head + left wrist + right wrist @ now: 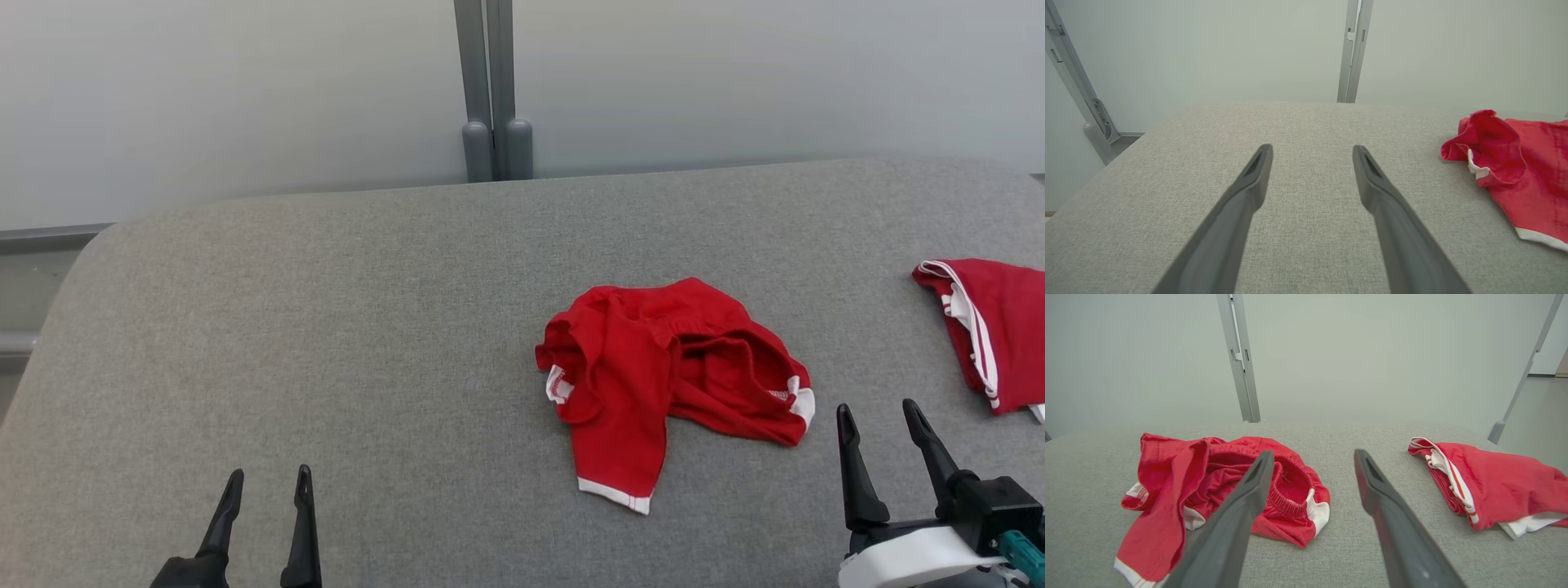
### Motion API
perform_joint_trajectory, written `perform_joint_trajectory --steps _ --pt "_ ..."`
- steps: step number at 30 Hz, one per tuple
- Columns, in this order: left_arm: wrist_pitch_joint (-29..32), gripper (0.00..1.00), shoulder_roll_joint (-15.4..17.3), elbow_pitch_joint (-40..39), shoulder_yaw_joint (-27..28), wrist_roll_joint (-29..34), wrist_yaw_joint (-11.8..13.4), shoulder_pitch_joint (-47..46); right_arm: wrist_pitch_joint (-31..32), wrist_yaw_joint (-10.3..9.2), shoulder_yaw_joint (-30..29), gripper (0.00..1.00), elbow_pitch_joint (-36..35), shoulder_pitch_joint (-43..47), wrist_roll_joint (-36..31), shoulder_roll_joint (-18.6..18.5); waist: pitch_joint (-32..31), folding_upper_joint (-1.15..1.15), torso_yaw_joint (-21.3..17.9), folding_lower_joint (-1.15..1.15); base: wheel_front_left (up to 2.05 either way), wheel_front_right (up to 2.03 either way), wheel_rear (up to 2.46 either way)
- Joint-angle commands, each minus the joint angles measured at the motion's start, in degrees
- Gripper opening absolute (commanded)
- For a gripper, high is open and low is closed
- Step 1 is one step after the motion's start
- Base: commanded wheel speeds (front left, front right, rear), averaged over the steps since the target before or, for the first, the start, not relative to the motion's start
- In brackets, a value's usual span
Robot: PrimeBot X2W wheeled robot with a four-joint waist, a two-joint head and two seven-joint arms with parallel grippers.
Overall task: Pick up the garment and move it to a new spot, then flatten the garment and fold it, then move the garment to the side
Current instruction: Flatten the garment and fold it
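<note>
A crumpled red garment (669, 376) with white trim lies in a heap on the grey padded table (326, 327), right of centre; its elastic waistband gapes open. It also appears in the right wrist view as the garment (1216, 490) and at the right edge of the left wrist view as the garment (1515, 167). My right gripper (886, 425) stands open just right of the heap, nothing between its fingers (1372, 486). Far to the garment's left, near the front edge, my left gripper (269, 490) is open and empty, fingers (1257, 171) over bare fabric.
A second red garment (992, 331) with white stripes lies folded at the table's right edge, seen also as the folded garment (1490, 490). A grey post (494, 90) rises behind the table against a pale wall. The table's left edge (49, 318) curves off.
</note>
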Motion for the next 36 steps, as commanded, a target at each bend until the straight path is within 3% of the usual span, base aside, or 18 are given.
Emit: perform_joint_trajectory --steps 1,12,19,21,24,30,36 --pt "-0.14 1.0 -0.01 0.09 0.5 0.88 -0.34 -0.78 0.0 -0.01 0.2 1.0 0.11 -0.1 -0.48 -0.03 0.15 0.0 -0.21 0.0 0.0 0.0 0.0" --pt "-0.14 1.0 -0.22 0.06 0.91 0.5 -1.02 -1.11 0.0 0.0 0.53 1.0 -0.29 -0.9 -0.62 0.02 0.97 0.0 -0.72 0.0 0.0 0.0 0.0" --pt "-0.14 1.0 -0.22 -2.13 -1.05 2.02 -0.01 -2.84 0.0 0.0 0.54 1.0 -0.83 -1.89 -0.44 -0.5 2.21 0.0 -1.88 0.0 0.0 0.0 0.0" --pt "-0.14 1.0 -0.24 -3.81 -4.94 1.4 -0.49 -3.55 0.0 0.0 0.25 1.0 -1.42 -2.55 -0.4 -0.56 3.24 0.0 -2.52 0.0 0.0 0.0 0.0" --pt "-0.07 1.0 -0.19 -3.16 -15.12 0.28 -2.13 -5.87 0.0 0.0 0.18 1.0 -2.24 -3.7 -0.36 -0.59 5.11 0.0 -3.98 0.0 0.0 0.0 0.0" --pt "2.57 1.0 -0.03 8.16 -32.48 1.54 -3.05 -14.09 -0.01 0.0 0.57 1.0 -2.64 -5.32 -0.16 0.02 8.24 0.0 -7.87 0.0 0.0 0.0 0.0" --pt "6.79 1.0 -0.01 19.93 -40.76 -0.63 -3.03 -21.9 -0.01 0.0 0.75 1.0 -2.45 -6.46 0.23 0.81 10.66 0.0 -12.11 0.0 0.0 0.0 0.0"
